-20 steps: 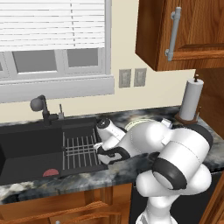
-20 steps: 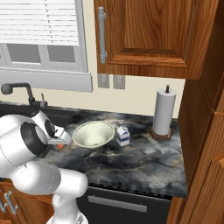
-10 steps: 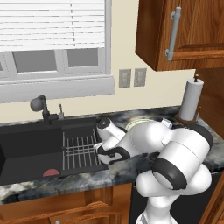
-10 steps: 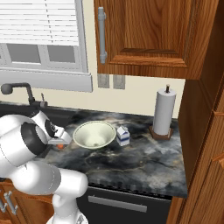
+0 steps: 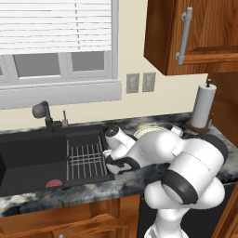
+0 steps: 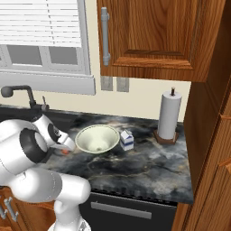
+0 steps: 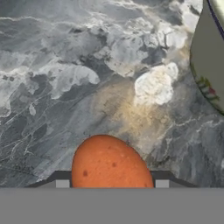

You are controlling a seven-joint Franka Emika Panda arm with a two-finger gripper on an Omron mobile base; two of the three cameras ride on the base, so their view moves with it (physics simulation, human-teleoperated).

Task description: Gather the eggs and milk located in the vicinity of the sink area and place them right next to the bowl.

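Observation:
The orange-brown egg fills the gap between my two finger tips, just above the dark marbled counter. My gripper is shut on it. In the right base view the egg shows as an orange spot under the hand, a little left of the pale greenish-white bowl. The bowl's side curves in at the hand view's right edge. A small white milk carton stands upright just right of the bowl. The black sink lies to the left of the arm.
A wire rack and a flat red piece sit in the basin, with the dark faucet behind it. A paper-towel roll stands at the counter's back right. Cabinets hang above the counter.

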